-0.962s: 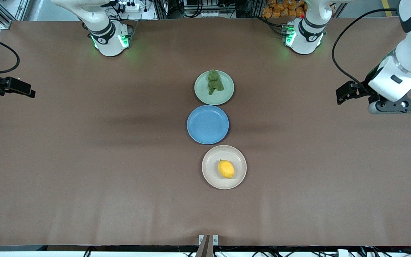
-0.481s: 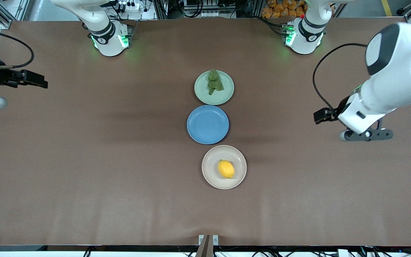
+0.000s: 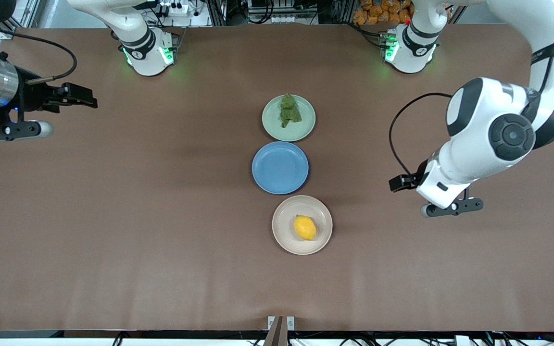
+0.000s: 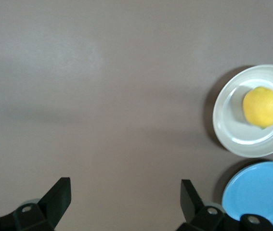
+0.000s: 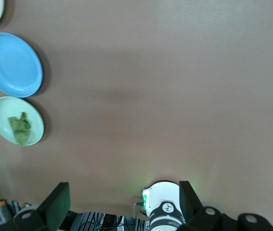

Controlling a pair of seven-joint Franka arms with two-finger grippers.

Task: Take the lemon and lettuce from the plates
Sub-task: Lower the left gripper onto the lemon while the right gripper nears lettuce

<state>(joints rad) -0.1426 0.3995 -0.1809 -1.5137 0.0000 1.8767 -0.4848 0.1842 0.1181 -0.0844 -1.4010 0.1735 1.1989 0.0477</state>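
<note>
The lemon (image 3: 304, 227) lies on the beige plate (image 3: 286, 242), nearest the front camera. Being oval and smooth, it may roll or squirt aside if the fingers close off-centre. The blue plate (image 3: 280, 167) sits next, with nothing on it. The lettuce (image 3: 289, 111) rests on the green plate (image 3: 303, 129), farthest; flat and wrinkly, it could slip a shallow pinch, or the fingers might catch the rim and drag the plate. The left gripper (image 3: 404, 183) hangs over bare bench toward its own end, fingers wide and holding nothing. The right gripper (image 3: 79, 94) likewise, apparently higher, though height is hard to judge.
</note>
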